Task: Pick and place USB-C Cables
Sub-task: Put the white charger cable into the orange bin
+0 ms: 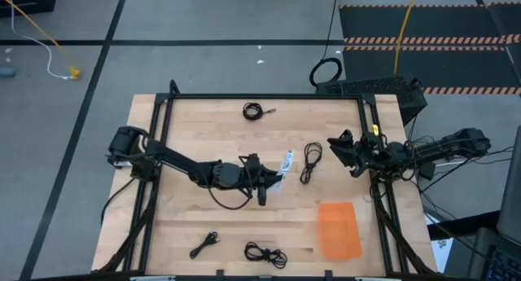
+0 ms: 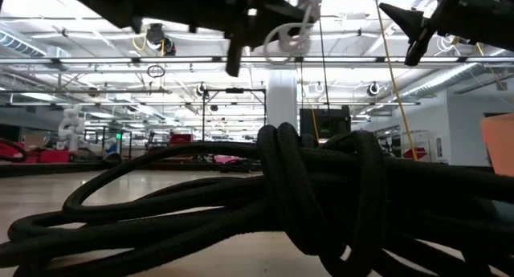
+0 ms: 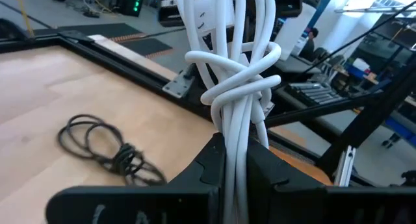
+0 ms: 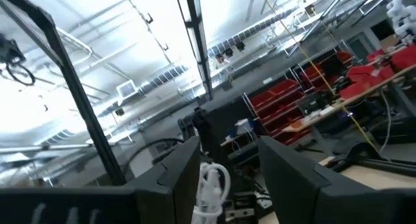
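Lower left of centre in the high view: one small black cable (image 1: 204,243), with a second black bundle (image 1: 265,253) just to its right near the bottom edge of the table (image 1: 187,126). Frame centre: left gripper (image 1: 273,182) pinching the white cable (image 3: 237,87), lifted clear of the wood; further black bundles at upper centre (image 1: 254,111) and right of centre (image 1: 310,161). Right side: right gripper (image 1: 339,151) raised near the table edge, fingers spread and holding nothing, above the orange mat (image 1: 339,229) at lower right.
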Controlling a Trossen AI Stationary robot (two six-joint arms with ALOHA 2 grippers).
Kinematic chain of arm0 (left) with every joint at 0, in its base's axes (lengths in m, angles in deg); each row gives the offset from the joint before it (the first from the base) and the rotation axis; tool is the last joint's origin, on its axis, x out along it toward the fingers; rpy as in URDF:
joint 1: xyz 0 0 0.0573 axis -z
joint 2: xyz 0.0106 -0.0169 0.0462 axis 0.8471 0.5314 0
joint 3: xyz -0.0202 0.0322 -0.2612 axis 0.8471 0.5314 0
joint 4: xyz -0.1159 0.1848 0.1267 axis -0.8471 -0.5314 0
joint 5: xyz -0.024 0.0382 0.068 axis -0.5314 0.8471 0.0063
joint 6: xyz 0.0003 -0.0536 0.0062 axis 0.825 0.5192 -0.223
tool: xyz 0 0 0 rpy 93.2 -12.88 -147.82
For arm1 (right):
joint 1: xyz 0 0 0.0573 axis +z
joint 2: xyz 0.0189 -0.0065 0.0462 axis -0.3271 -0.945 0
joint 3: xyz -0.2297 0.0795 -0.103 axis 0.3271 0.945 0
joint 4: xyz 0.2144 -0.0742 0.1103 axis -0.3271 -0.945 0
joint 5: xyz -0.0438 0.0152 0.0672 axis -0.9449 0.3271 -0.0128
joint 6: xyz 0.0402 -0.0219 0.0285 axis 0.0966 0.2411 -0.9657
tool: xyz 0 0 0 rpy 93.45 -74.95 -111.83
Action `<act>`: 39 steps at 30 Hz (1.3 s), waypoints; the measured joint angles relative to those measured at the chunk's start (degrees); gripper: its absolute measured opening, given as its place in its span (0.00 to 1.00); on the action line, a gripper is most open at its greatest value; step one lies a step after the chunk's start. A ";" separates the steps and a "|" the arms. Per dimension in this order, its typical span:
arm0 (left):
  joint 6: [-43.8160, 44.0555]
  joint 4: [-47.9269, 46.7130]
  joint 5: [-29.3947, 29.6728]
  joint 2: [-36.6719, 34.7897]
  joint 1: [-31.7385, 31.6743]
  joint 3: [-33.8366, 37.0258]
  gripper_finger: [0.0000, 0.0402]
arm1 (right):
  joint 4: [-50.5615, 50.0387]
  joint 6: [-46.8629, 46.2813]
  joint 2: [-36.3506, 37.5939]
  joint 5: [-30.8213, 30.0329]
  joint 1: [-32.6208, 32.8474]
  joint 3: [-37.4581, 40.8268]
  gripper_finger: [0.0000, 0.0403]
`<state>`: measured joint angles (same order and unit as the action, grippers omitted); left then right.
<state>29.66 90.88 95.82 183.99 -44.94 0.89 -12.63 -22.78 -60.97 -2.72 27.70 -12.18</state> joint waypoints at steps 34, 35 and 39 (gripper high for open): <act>-1.28 -0.54 -0.16 3.05 -2.17 -7.92 0.08 | -9.53 -2.82 -6.10 10.60 0.76 -11.03 0.51; -1.11 -0.53 -0.16 3.05 -2.37 -7.92 0.08 | -9.71 -3.19 -6.43 10.25 0.76 -11.06 0.54; -0.48 1.18 -0.16 3.05 -3.11 -7.92 0.08 | -10.04 -6.15 -8.42 9.90 0.74 -11.10 0.62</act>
<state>29.18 92.06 95.66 187.04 -48.05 -7.03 -22.68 -28.93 -69.39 7.18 28.44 -23.28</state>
